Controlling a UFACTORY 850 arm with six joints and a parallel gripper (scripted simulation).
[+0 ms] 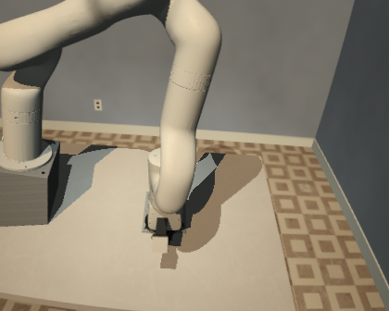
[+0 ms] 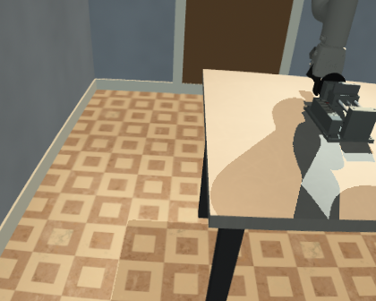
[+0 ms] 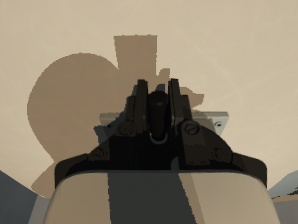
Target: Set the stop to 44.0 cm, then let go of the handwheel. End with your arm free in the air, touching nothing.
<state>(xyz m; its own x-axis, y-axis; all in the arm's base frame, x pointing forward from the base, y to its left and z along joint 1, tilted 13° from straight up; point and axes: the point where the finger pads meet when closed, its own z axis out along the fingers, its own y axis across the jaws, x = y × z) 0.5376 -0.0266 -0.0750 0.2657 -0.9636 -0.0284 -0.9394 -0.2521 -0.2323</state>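
Note:
The stop fixture, dark with a plate base [image 1: 145, 221] [image 3: 220, 118], stands on the table. In the exterior view a dark block [image 2: 338, 93], apparently the stop, sits on the rods behind a tall end block [image 2: 360, 123]. A ruled strip [image 2: 326, 112] runs beside them; its reading is too small to tell. The black handwheel [image 2: 333, 77] is at the fixture's far end. My gripper [image 2: 317, 85] [image 3: 158, 92] is at the handwheel, its fingers closed around the wheel's dark round handle [image 3: 159, 106]. Most of the wheel is hidden in the wrist view.
The pale table [image 1: 94, 259] [image 2: 243, 90] carries the fixture and the arm's shadows. The arm's base block [image 1: 17, 199] stands at the left in the top view. A pale square block shows beside the gripper. The table's edge [image 2: 292, 222] drops to the tiled floor.

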